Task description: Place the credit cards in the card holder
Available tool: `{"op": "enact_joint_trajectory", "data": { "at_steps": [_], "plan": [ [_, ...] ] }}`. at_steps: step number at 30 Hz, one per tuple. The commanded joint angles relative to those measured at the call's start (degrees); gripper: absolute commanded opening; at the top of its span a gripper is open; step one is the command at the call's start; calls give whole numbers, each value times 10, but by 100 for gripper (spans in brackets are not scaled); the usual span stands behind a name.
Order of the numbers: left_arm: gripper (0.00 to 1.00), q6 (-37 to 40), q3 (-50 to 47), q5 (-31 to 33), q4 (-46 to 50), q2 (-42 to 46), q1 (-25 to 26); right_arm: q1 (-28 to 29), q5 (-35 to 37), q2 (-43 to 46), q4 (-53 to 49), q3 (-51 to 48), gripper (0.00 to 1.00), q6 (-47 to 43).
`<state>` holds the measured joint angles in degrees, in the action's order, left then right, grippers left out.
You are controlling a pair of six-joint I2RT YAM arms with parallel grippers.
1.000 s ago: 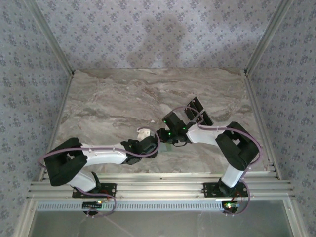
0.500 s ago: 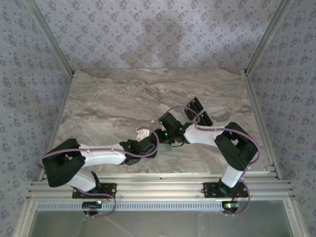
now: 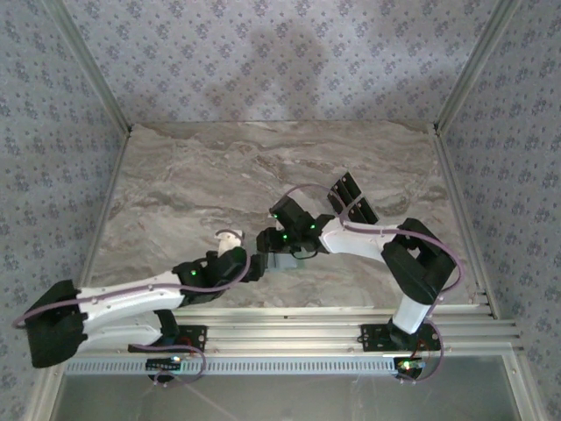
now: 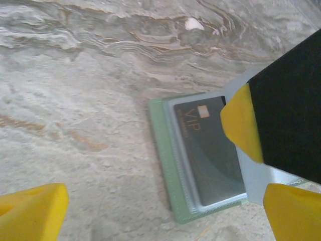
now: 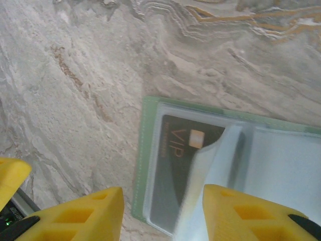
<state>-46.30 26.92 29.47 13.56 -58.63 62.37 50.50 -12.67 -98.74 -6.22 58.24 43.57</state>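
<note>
Right wrist: flap (image 5: 213, 160) partly hides card (image 5: 170, 173); right tool (image 5: 163, 213) half-open, left tool (image 4: 163, 216) wide, empty.

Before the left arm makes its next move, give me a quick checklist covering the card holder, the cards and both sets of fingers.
1. Card holder lying flat on the table: ok.
2. VIP card seated in the holder's clear pocket: ok.
3. Left gripper carrying a card to insert: not ok, its fingers are wide open and empty.
4. Right gripper firmly holding the raised clear flap: cannot tell.
5. Black cards waiting on the table beside the right arm: ok.
</note>
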Motion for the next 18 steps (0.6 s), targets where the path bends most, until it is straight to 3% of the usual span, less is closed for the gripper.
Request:
{"op": "enact_joint_trajectory", "data": {
  "at_steps": [1, 5, 11, 18],
  "plan": [
    [100, -31, -22, 33, 51, 61, 2, 11, 10, -31, -20, 28, 47, 2],
    [100, -48, -41, 33, 63, 107, 0, 22, 10, -65, -23, 52, 47, 3],
    [100, -54, -40, 33, 70, 105, -1, 28, 1, -91, -27, 80, 47, 1],
    [100, -52, -28, 33, 69, 77, -4, 18, -3, -41, -69, 117, 47, -32]
  ]
}}
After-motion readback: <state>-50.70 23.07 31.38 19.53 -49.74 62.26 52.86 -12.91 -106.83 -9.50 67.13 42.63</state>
